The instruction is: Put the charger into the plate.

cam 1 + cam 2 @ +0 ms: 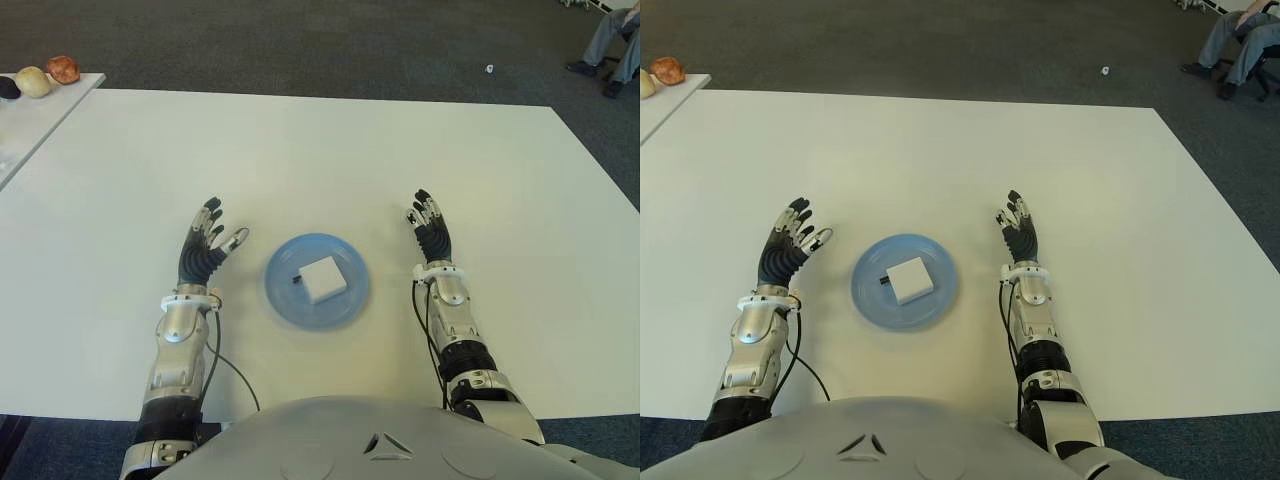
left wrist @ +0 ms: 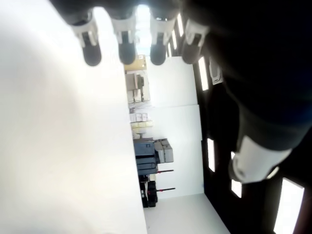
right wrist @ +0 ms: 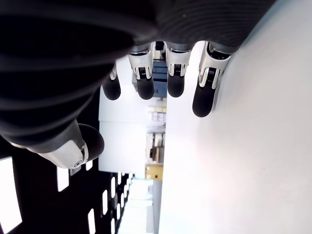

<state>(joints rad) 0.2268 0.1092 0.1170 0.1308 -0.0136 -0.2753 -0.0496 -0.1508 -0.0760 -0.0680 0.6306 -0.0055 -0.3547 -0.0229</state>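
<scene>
A white square charger with a dark plug end lies inside the round blue plate on the white table, close in front of me. My left hand shows to the left of the plate, fingers spread and holding nothing. To the right of the plate is my right hand, fingers extended and also holding nothing. In the left wrist view the fingertips stretch out straight over the table; the right wrist view shows its fingertips the same way.
A second white table at the far left carries several small rounded objects. Dark carpet lies beyond the table's far edge. A seated person's legs show at the far right corner.
</scene>
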